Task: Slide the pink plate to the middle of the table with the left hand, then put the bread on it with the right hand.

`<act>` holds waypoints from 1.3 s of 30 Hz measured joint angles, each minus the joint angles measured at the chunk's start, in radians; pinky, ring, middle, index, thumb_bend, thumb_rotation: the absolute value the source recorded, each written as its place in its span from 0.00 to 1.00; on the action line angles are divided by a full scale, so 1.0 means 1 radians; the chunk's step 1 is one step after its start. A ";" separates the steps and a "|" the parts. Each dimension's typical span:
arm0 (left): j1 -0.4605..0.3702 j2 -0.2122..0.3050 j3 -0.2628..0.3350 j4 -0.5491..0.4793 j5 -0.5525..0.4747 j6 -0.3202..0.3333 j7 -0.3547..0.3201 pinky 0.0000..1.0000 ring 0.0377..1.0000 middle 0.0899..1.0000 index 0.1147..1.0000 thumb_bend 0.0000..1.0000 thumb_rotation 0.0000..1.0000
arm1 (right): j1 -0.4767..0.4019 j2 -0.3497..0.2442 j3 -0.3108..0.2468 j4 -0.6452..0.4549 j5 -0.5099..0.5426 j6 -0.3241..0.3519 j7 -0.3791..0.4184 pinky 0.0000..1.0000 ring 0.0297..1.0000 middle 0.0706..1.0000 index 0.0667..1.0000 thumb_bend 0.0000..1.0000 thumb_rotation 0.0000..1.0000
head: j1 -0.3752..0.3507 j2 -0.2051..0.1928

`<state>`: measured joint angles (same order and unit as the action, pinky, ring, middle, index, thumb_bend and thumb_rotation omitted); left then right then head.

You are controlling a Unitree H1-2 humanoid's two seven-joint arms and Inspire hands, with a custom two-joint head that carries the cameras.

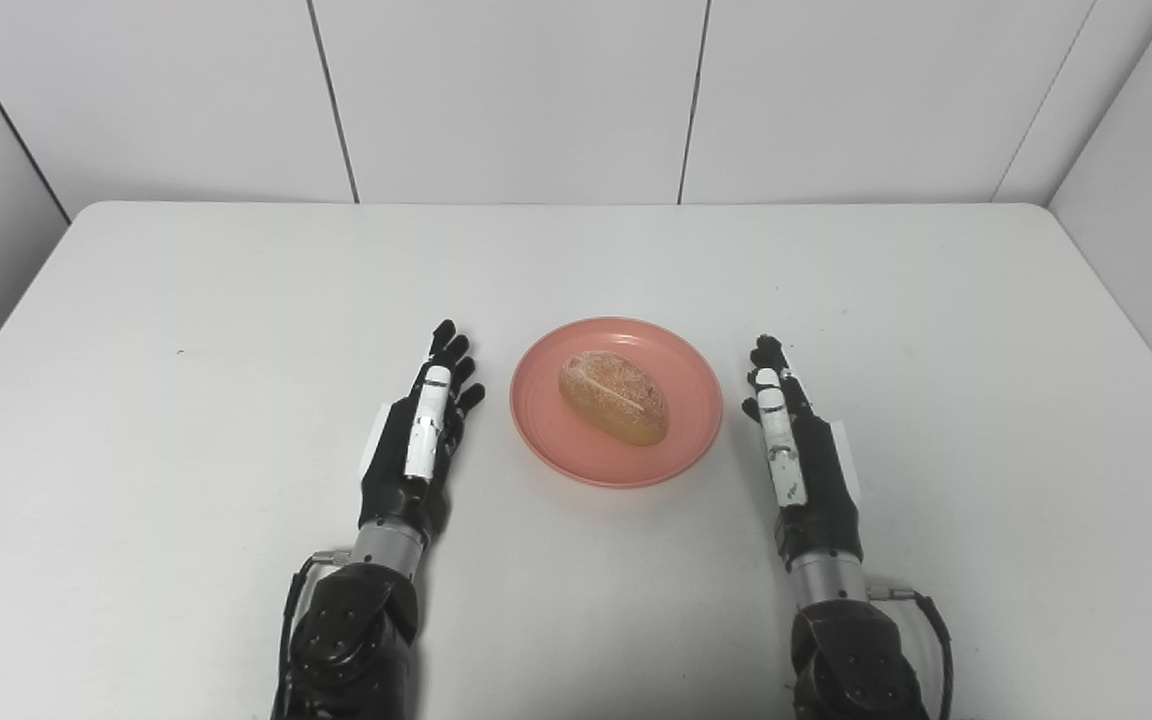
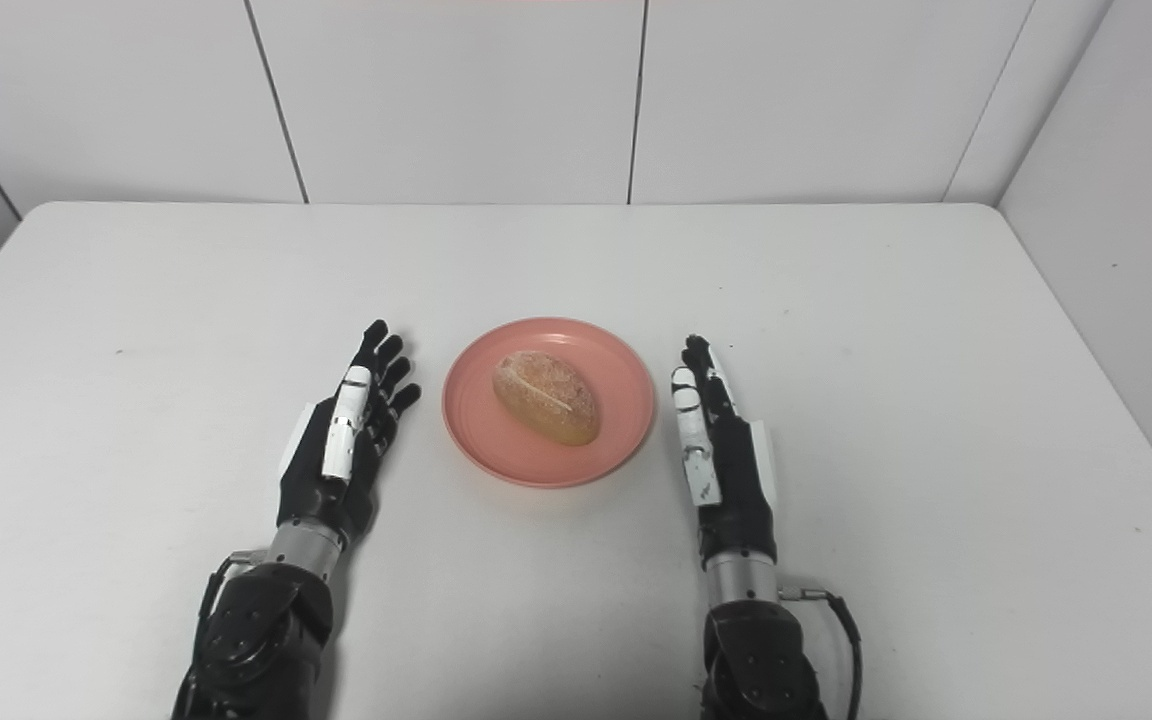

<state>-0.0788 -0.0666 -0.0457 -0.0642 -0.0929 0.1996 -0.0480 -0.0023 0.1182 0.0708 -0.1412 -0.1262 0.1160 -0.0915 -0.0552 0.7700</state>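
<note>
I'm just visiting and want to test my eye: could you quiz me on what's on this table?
1. True or false: the bread lies on the pink plate.
2. What is the left hand holding?
A. the bread
B. the plate
C. nothing
3. Fill in: the plate sits ____ the left hand and the right hand.

Key: 1 true; 2 C, both hands are open and apart from the plate; 3 between.
</note>
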 measured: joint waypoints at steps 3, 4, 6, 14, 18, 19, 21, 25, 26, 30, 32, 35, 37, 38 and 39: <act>-0.001 0.000 0.000 0.001 0.006 0.000 0.000 1.00 0.99 1.00 0.99 0.36 1.00 | 0.000 0.000 0.000 0.000 0.001 0.002 0.006 0.92 0.94 0.94 0.93 0.18 1.00 | 0.003 0.002; -0.001 0.000 0.000 0.001 0.006 0.000 0.000 1.00 0.99 1.00 0.99 0.36 1.00 | 0.000 0.000 -0.001 0.000 0.002 0.003 0.008 0.92 0.94 0.94 0.92 0.18 1.00 | 0.003 0.000; -0.002 0.000 0.000 0.002 0.006 0.000 0.000 1.00 0.99 1.00 0.99 0.36 1.00 | 0.000 -0.001 -0.001 0.000 0.001 0.006 0.010 0.91 0.94 0.93 0.92 0.17 1.00 | 0.005 0.000; -0.005 0.000 -0.005 0.013 0.022 -0.016 0.002 0.99 0.99 1.00 0.99 0.35 1.00 | 0.000 -0.009 -0.002 0.000 -0.003 0.010 0.012 0.92 0.94 0.94 0.92 0.17 1.00 | 0.009 -0.003; -0.005 -0.001 -0.006 0.014 0.027 -0.018 0.002 0.99 0.99 1.00 0.99 0.35 1.00 | -0.001 -0.009 -0.002 0.000 0.000 0.010 0.012 0.91 0.94 0.93 0.92 0.18 1.00 | 0.011 -0.003; -0.005 -0.001 -0.006 0.014 0.027 -0.018 0.003 0.99 0.99 1.00 0.99 0.35 1.00 | -0.001 -0.009 -0.002 0.000 0.000 0.010 0.012 0.91 0.94 0.93 0.92 0.18 1.00 | 0.012 -0.002; -0.005 -0.001 -0.006 0.014 0.028 -0.018 0.004 0.99 0.99 1.00 0.99 0.34 1.00 | -0.001 -0.009 -0.002 0.000 -0.001 0.010 0.012 0.92 0.94 0.94 0.93 0.18 1.00 | 0.012 -0.002; -0.005 -0.001 -0.009 0.014 0.031 -0.018 0.006 0.99 0.99 0.99 0.99 0.35 1.00 | -0.001 -0.016 0.000 0.000 -0.011 0.010 0.012 0.90 0.93 0.93 0.91 0.19 1.00 | 0.011 -0.002; -0.005 -0.001 -0.009 0.014 0.031 -0.018 0.006 0.99 0.98 0.99 0.99 0.35 1.00 | -0.001 -0.017 -0.001 0.001 -0.012 0.010 0.012 0.90 0.93 0.93 0.92 0.19 1.00 | 0.011 -0.002; -0.005 -0.001 -0.012 0.014 0.031 -0.018 0.006 0.99 0.99 0.99 0.99 0.35 1.00 | -0.001 -0.021 -0.001 0.002 -0.013 0.010 0.012 0.90 0.94 0.93 0.92 0.19 1.00 | 0.012 -0.002; -0.005 -0.001 -0.014 0.014 0.031 -0.018 0.006 0.99 0.99 0.99 0.99 0.36 1.00 | -0.001 -0.021 -0.001 0.002 -0.010 0.010 0.012 0.90 0.93 0.93 0.92 0.19 1.00 | 0.014 -0.002; -0.005 -0.001 -0.016 0.014 0.031 -0.018 0.007 0.99 0.99 0.99 0.99 0.35 1.00 | -0.001 -0.021 -0.001 0.002 -0.012 0.010 0.012 0.90 0.93 0.93 0.92 0.19 1.00 | 0.014 -0.002; -0.005 -0.001 -0.017 0.014 0.031 -0.018 0.008 0.98 0.98 0.99 0.99 0.34 1.00 | -0.001 -0.022 -0.001 0.002 -0.016 0.010 0.012 0.89 0.93 0.93 0.91 0.20 1.00 | 0.014 -0.003; -0.005 -0.001 -0.017 0.014 0.031 -0.018 0.008 0.99 0.98 0.99 0.99 0.34 1.00 | -0.001 -0.023 -0.001 0.002 -0.018 0.010 0.012 0.89 0.93 0.93 0.92 0.19 1.00 | 0.015 -0.003; -0.005 -0.001 -0.018 0.014 0.031 -0.018 0.008 0.99 0.99 0.99 0.99 0.34 1.00 | -0.001 -0.024 -0.001 0.002 -0.021 0.010 0.012 0.89 0.93 0.93 0.92 0.19 1.00 | 0.015 -0.003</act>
<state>-0.0842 -0.0680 -0.0634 -0.0505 -0.0619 0.1813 -0.0397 -0.0029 0.0945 0.0703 -0.1396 -0.1472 0.1262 -0.0794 -0.0399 0.7670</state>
